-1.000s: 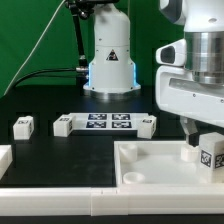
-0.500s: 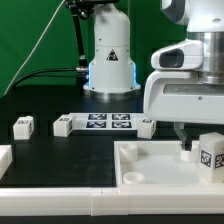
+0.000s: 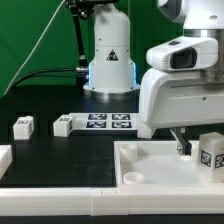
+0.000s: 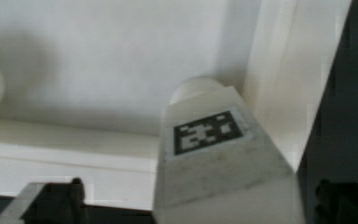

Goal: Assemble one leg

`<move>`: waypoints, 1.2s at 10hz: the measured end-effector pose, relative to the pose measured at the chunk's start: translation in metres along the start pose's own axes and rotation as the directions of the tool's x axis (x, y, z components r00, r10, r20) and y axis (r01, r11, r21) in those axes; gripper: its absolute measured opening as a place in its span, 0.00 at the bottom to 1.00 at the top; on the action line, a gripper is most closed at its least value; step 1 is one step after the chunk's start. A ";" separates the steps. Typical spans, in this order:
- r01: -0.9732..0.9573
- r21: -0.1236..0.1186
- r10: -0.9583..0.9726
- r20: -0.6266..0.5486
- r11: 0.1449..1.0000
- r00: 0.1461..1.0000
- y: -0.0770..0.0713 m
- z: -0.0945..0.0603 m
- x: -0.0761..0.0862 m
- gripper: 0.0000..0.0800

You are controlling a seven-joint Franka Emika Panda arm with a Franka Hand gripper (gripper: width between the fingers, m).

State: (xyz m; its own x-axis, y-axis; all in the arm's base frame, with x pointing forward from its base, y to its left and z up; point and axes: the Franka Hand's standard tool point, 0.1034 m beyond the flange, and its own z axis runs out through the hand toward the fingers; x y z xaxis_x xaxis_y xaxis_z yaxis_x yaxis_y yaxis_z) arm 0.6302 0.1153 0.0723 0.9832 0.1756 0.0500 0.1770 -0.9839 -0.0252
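Note:
A leg (image 3: 210,155), a small white block with a black-and-white tag, stands in the white tray-like piece (image 3: 150,170) near the exterior view's right edge. My gripper (image 3: 198,150) hangs low over it, with one finger (image 3: 182,146) visible just left of the leg. In the wrist view the leg (image 4: 208,140) stands between the fingers of my gripper (image 4: 197,205), next to the tray's wall (image 4: 279,60). One dark finger (image 4: 51,200) is clearly apart from the leg, and the other finger (image 4: 345,200) is close beside it. The jaws are open.
The marker board (image 3: 108,122) lies in the middle of the black table. Two more legs (image 3: 22,126) (image 3: 62,125) lie to its left in the exterior view, and a third (image 3: 145,124) is partly hidden behind my gripper. Another white part (image 3: 4,157) shows at the left edge.
My gripper has turned. The leg in the tray has stayed in place.

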 end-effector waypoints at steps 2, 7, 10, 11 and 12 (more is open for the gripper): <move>-0.017 0.000 0.017 0.000 1.000 1.000 0.000 0.000 0.000 0.70; -0.026 0.000 0.026 0.000 1.000 1.000 0.000 0.000 0.000 0.36; -0.254 0.009 0.254 0.001 0.967 0.967 -0.004 0.000 0.000 0.36; -0.378 0.007 0.378 0.002 0.926 0.926 -0.004 0.000 0.000 0.36; -0.447 0.005 0.447 0.001 0.894 0.894 -0.004 0.000 0.000 0.36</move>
State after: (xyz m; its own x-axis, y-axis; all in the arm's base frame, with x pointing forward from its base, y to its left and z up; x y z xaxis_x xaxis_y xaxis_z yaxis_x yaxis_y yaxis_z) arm 0.6291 0.1192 0.0719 0.9586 -0.2828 0.0322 -0.2811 -0.9584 -0.0501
